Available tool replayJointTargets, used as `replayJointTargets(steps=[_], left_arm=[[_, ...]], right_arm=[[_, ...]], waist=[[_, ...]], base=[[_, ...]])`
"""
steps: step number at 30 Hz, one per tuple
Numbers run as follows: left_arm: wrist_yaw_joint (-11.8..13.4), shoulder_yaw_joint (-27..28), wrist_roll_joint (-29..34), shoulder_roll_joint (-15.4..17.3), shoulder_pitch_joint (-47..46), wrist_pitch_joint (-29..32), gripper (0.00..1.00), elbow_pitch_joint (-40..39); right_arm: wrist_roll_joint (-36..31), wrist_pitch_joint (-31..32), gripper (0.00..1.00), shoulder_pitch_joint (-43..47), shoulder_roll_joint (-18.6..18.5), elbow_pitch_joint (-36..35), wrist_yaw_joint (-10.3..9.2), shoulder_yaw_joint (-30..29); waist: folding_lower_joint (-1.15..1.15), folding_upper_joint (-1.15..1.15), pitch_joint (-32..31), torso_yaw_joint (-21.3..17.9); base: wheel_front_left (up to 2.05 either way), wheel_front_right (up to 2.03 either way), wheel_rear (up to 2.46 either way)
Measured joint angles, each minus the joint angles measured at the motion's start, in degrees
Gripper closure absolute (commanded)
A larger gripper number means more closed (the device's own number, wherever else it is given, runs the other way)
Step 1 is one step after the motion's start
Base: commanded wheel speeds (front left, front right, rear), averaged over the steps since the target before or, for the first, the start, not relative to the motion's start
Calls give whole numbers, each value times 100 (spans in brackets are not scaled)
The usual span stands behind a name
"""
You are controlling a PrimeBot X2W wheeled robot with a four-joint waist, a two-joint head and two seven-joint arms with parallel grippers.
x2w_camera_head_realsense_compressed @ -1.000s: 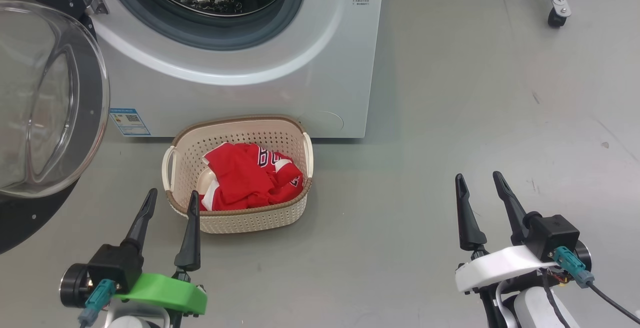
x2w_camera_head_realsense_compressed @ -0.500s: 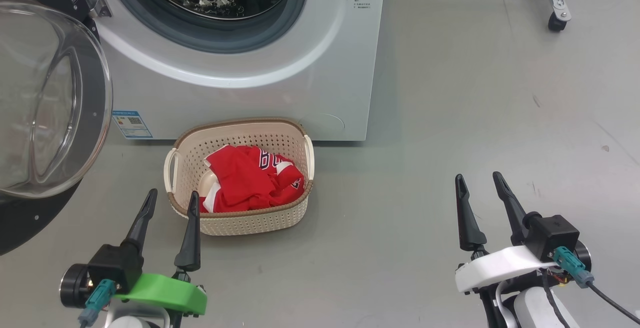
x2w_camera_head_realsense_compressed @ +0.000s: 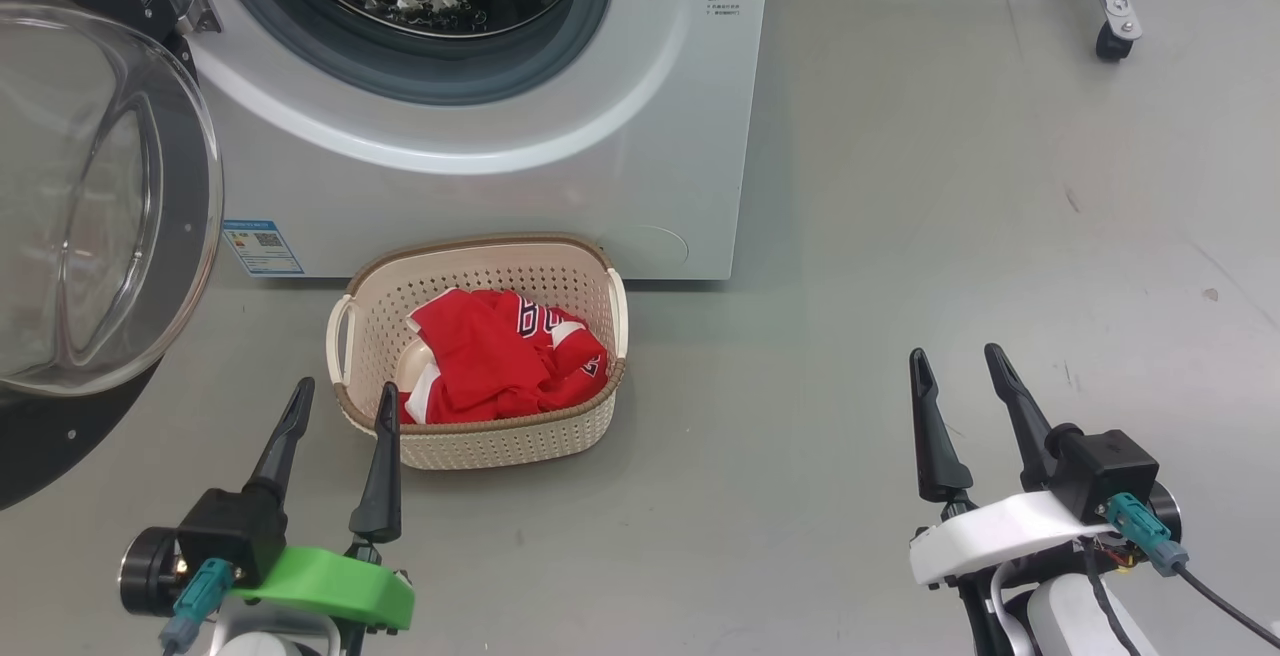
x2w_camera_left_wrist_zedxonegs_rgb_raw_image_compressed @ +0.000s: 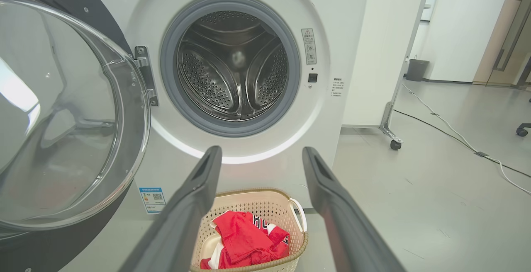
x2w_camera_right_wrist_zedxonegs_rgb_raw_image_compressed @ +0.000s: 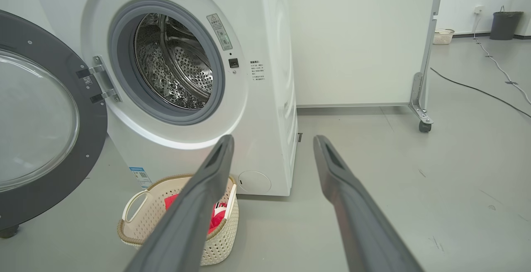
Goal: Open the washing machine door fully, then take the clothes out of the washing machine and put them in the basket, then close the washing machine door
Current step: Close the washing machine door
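Note:
The white washing machine (x2w_camera_head_realsense_compressed: 640,136) stands ahead with its steel drum (x2w_camera_left_wrist_zedxonegs_rgb_raw_image_compressed: 232,73) bare inside. Its round black-rimmed glass door (x2w_camera_head_realsense_compressed: 90,206) hangs swung wide to the left, also as the door (x2w_camera_right_wrist_zedxonegs_rgb_raw_image_compressed: 37,118) in the right wrist view. On the floor in front sits the cream basket (x2w_camera_head_realsense_compressed: 500,441) holding the red clothes (x2w_camera_head_realsense_compressed: 500,351). My left gripper (x2w_camera_head_realsense_compressed: 343,398) hovers open just short of the basket's near left corner, holding nothing. My right gripper (x2w_camera_head_realsense_compressed: 953,360) is open over bare floor, well right of the basket (x2w_camera_right_wrist_zedxonegs_rgb_raw_image_compressed: 137,226).
A white panel on a wheeled frame (x2w_camera_right_wrist_zedxonegs_rgb_raw_image_compressed: 423,125) stands right of the machine. A cable (x2w_camera_right_wrist_zedxonegs_rgb_raw_image_compressed: 477,89) runs across the grey floor behind it, with a dark bin (x2w_camera_right_wrist_zedxonegs_rgb_raw_image_compressed: 504,25) at the far wall. Open floor lies to the right.
The whole head view shifted slightly down between the earliest frame and now, so the camera moved a little. Both grippers, the basket and the door stand as before.

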Motion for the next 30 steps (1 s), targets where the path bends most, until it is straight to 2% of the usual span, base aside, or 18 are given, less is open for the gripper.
replayJointTargets(steps=[13, 25, 30], left_arm=[[-1, -181, 12, -1, -4, 0, 0, 4], [1, -291, -2, 0, -14, 0, 0, 5], [46, -300, -19, 0, -21, 0, 0, 10]], right_arm=[[21, 0, 0, 4, 0, -52, -2, -68], [-21, 0, 0, 3, -16, -92, 7, -49], [-65, 0, 0, -7, -67, -88, 64, 1]], waist=[[0, 0, 90, 184], [0, 0, 272, 723], [0, 0, 333, 1081]], base=[[0, 0, 0], [0, 0, 0], [0, 0, 0]])
